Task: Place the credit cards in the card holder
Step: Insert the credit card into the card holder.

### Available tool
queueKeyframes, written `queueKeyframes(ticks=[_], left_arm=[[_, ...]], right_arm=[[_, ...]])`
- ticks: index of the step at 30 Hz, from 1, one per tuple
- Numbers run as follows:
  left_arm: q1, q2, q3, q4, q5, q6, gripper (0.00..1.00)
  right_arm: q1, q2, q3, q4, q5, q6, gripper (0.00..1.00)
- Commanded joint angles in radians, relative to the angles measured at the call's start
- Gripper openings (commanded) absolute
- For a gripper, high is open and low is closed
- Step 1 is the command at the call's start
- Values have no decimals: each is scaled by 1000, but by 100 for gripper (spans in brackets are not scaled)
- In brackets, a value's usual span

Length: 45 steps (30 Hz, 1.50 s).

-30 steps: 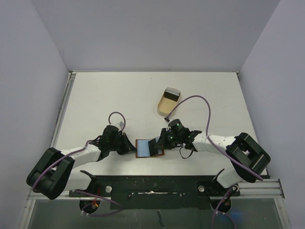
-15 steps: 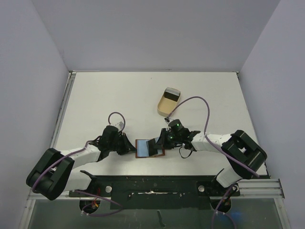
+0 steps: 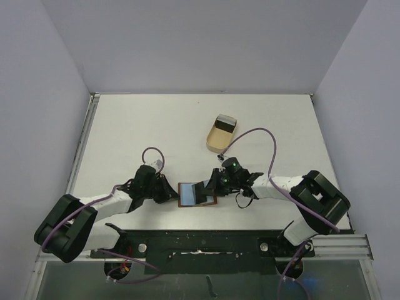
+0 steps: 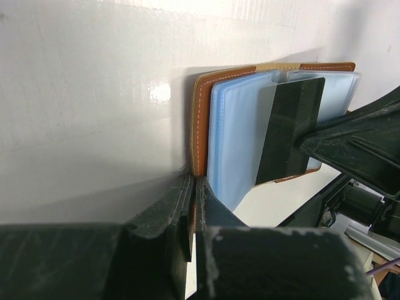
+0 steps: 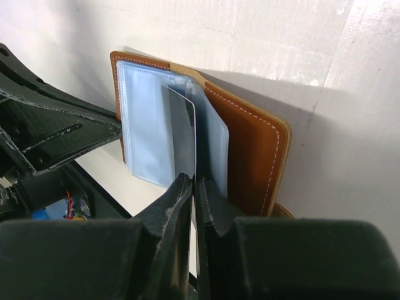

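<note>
The card holder [image 3: 187,194] lies open at the table's near edge, brown leather with pale blue plastic sleeves [image 4: 234,131]. My left gripper [image 3: 170,192] is shut on the holder's brown left edge [image 4: 199,125], its jaws pinching the leather [image 4: 195,182]. My right gripper [image 3: 212,185] is shut on a credit card [image 5: 183,131], held on edge among the sleeves above the right flap [image 5: 253,156]. In the left wrist view the card shows its dark stripe [image 4: 290,125]. Its lower edge is hidden between sleeves.
A tan oval tray [image 3: 218,137] stands farther back, right of centre, with a grey-dark object [image 3: 225,120] at its far end. A purple cable [image 3: 262,134] loops over the right arm. The black frame rail [image 3: 200,240] runs just in front of the holder.
The right arm has shifted slightly; its gripper and the card stay at the holder. The left arm has not moved.
</note>
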Motion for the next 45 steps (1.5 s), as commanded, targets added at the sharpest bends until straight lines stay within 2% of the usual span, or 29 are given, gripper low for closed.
queueKeyframes(ticks=[1,14,21,26,33,45], left_arm=[[-32,12,-19,24,-13,-17,0],[-61,19,-24,42,-27,-42,0],[-63,12,-33,50,-36,-50,0],[-64,7,-31,47,-37,-50,0],[-64,5,-30,44,-39,-50,0],[-65,7,-29,47,-44,-56,0]], right_arm=[[-5,24,-15,27,24,7,5],[8,51,-17,56,7,41,8],[18,7,40,-132,106,13,22],[19,-7,60,-172,110,-23,13],[30,6,48,-134,78,-31,7],[59,34,60,-133,46,-49,6]])
